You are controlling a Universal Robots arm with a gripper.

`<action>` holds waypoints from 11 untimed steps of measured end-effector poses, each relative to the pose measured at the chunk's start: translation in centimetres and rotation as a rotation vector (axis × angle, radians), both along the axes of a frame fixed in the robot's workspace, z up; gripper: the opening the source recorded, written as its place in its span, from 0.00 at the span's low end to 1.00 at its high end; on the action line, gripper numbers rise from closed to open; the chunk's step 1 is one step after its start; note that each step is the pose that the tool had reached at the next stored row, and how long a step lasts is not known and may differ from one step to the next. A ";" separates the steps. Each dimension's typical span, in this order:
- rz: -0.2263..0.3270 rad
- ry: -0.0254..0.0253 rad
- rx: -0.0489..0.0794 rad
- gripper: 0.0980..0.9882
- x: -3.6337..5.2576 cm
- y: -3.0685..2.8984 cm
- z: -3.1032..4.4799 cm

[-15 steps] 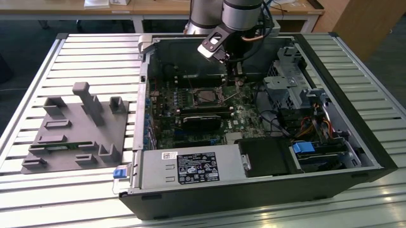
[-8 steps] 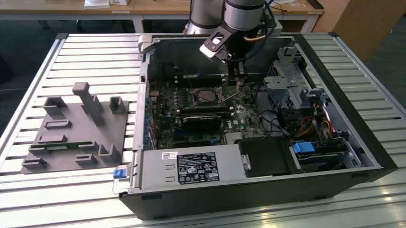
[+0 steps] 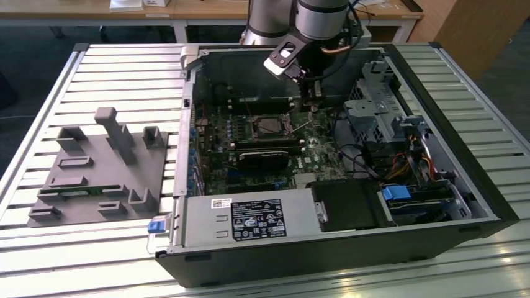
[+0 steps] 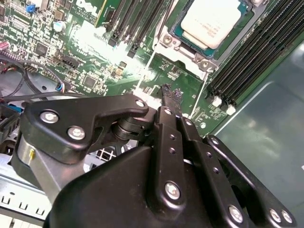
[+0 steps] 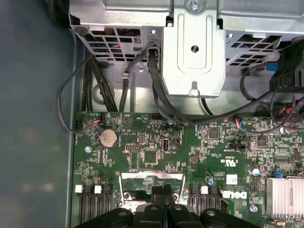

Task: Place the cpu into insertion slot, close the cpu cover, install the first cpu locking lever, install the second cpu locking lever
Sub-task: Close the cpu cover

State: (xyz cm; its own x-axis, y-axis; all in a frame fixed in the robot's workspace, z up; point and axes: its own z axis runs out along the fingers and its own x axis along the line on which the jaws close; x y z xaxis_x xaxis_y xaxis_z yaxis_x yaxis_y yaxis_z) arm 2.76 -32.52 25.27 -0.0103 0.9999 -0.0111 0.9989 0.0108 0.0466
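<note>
Cpu (image 4: 211,21) lies near, not touching, the pressed-together end effector (image 4: 171,93).

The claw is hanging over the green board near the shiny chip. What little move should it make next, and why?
Probably ease the shut claw behind the open cpu cover to push it down. The cpu already lies seated with the cpu cover still standing open beside it, and the cover's two side arms show, one on each side of the claw tip.
</note>
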 end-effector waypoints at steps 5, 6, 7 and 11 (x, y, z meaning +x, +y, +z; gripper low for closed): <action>0.000 0.0063 0.000 0.01 0.73 0.27 -0.01; 0.000 0.0078 0.000 0.01 0.87 0.34 -0.01; 0.000 0.0089 0.000 0.01 0.96 0.39 -0.01; 0.000 0.0111 0.000 0.01 1.22 0.42 -0.02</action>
State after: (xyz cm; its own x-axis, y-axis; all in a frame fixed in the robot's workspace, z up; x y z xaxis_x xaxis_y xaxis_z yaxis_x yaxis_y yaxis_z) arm 3.98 -32.10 25.25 -0.0105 0.9999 -0.0111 0.9993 0.0109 0.0356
